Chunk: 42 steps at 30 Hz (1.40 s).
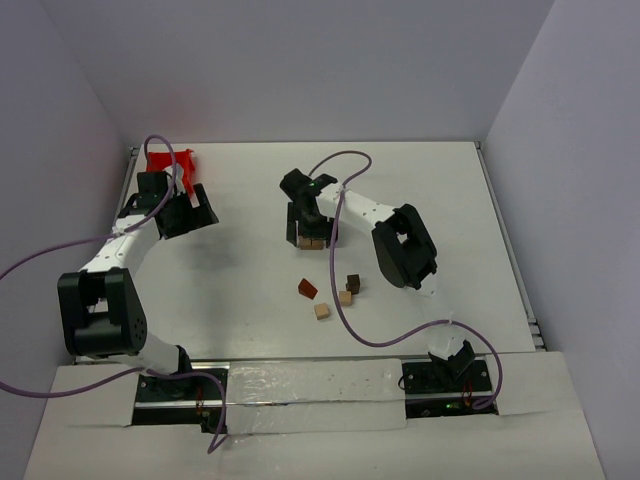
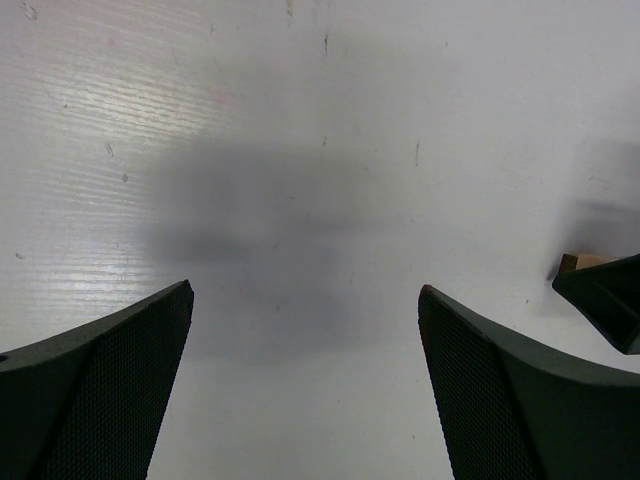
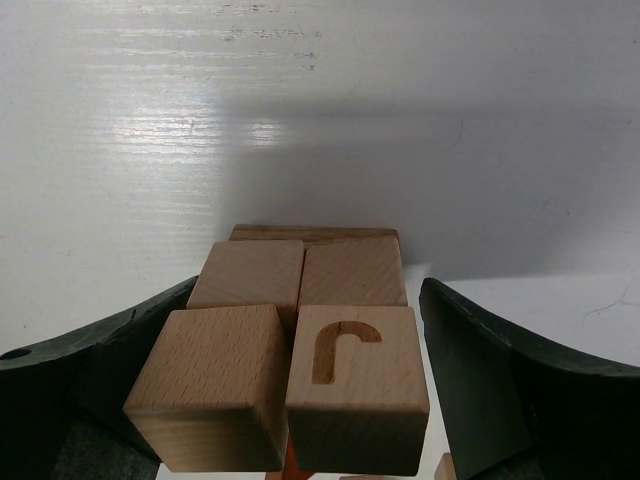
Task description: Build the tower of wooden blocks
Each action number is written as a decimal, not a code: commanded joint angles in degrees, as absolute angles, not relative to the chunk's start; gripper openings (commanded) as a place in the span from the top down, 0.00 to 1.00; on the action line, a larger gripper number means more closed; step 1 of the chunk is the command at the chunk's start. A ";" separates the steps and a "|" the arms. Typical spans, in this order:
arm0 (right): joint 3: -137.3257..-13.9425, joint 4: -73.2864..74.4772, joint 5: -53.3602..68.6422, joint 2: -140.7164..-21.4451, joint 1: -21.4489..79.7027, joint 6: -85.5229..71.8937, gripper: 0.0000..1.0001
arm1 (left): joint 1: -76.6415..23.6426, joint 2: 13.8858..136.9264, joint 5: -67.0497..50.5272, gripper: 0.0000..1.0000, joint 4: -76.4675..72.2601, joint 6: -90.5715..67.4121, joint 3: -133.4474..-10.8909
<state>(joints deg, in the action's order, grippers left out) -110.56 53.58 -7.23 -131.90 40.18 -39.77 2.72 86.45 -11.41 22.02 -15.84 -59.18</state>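
White table (image 1: 250, 190), bearing every item. Left gripper (image 2: 305, 290): jaws spread wide over bare tabletop, holding nothing, near the red bin (image 1: 172, 162) at the far left corner. Right gripper (image 1: 313, 228): jaws apart, straddling the wood block tower (image 3: 300, 340) mid-table, with a thin gap on one side. Tower: light tan cubes packed two by two, one engraved J. Loose, nearer the bases: reddish-brown wedge (image 1: 307, 289), dark brown cube (image 1: 352, 283), tan cube (image 1: 345, 298) just beside it, another tan cube (image 1: 322, 311).
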 commanded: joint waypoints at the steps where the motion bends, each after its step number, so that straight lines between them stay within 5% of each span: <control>1: -112.06 53.54 -7.89 -133.06 39.83 -40.09 0.09 | 3.08 87.09 -12.91 0.01 21.47 -15.47 -61.52; 42: -111.84 52.51 -6.45 -133.24 37.78 -37.13 0.34 | 3.08 88.03 -13.10 0.01 21.27 -15.56 -62.05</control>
